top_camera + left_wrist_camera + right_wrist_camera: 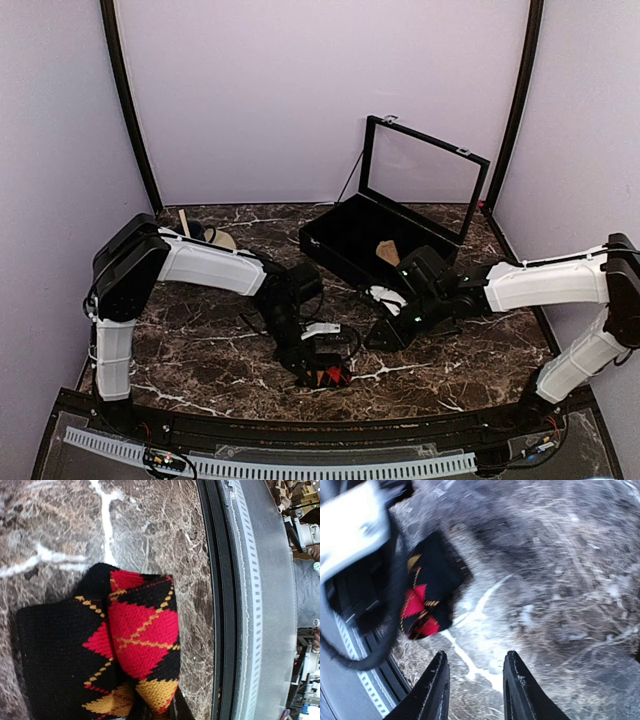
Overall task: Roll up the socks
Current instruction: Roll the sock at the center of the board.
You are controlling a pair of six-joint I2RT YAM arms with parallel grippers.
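Note:
The black sock with red and orange argyle diamonds (125, 645) lies bunched on the marble near the table's front edge. It also shows in the top view (328, 377) and the right wrist view (425, 605). My left gripper (316, 370) is shut on it, and in the left wrist view the fabric is pinched at the bottom edge, where the left gripper (161, 713) barely shows. My right gripper (386, 332) stands open a little to the right of the sock. In its own view the right gripper (476, 657) has only bare marble between its fingers. A tan sock (387, 252) lies in the black box.
A black box (322, 243) with a raised glass lid (425, 180) stands at the back centre. A wooden stick (184, 222) and a tan rounded item (223, 240) sit at the back left. The table's front rail (250, 600) runs close beside the argyle sock.

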